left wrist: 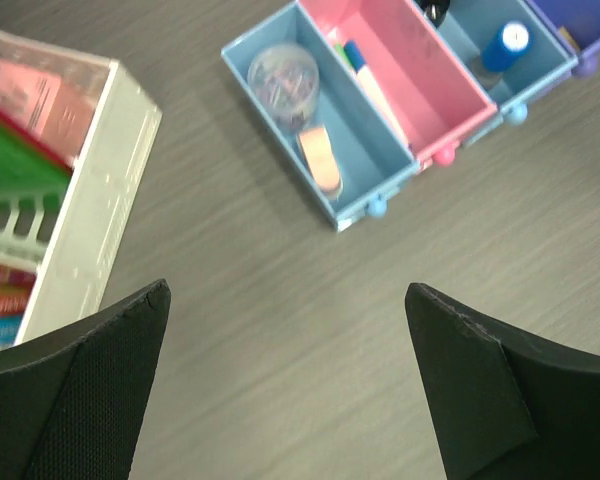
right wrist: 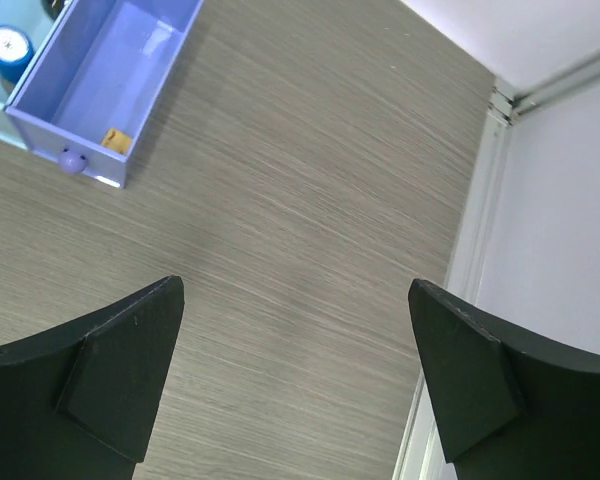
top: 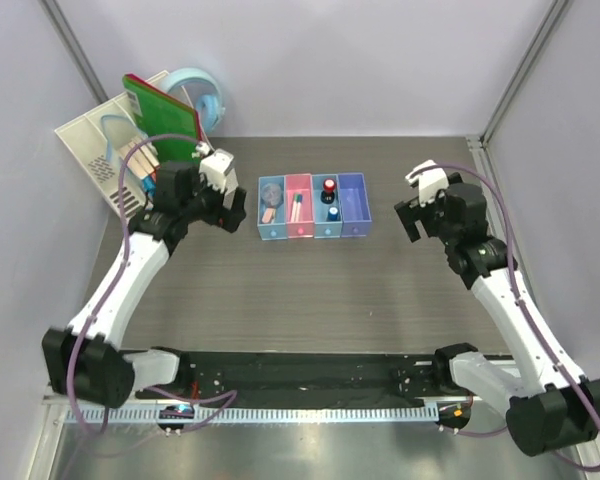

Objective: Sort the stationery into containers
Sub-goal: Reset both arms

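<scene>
- Left arm [top: 130,275]: shoulder at the near-left corner of the table [top: 310,300], long link running far and slightly right, elbow beside the white organizer [top: 90,140], wrist bent right toward the bins.
- Left claw [top: 235,210]: hangs above the table just left of the row of bins [top: 310,236], not touching it. Jaws spread wide, with bare wood grain showing between the fingers [left wrist: 100,380] in the wrist view.
- Right arm [top: 520,320]: shoulder near-right, link angled far and left, wrist turned left.
- Right claw [top: 408,220]: faces the row from the right, near the violet bin [top: 352,205] but apart from it. Jaws wide open over bare table.
- Row sits mid-table, toward the far side, between the two claws.
- Light-blue bin [left wrist: 375,165], leftmost: round clear case [left wrist: 283,72] at the far end, pink eraser [left wrist: 320,160] nearer.
- Pink bin [left wrist: 440,90]: pens [left wrist: 365,75] lie lengthwise along its left wall, green and blue caps at the far end.
- Blue bin [top: 316,225]: red-and-black cylinder [top: 329,186] far, blue cylinder [left wrist: 505,42] near, both upright.
- Violet bin: small orange block [right wrist: 115,141] in its near corner.
- Organizer stands far-left with a green book [top: 160,115] leaning in it and a pair of light-blue headphones behind.
</scene>
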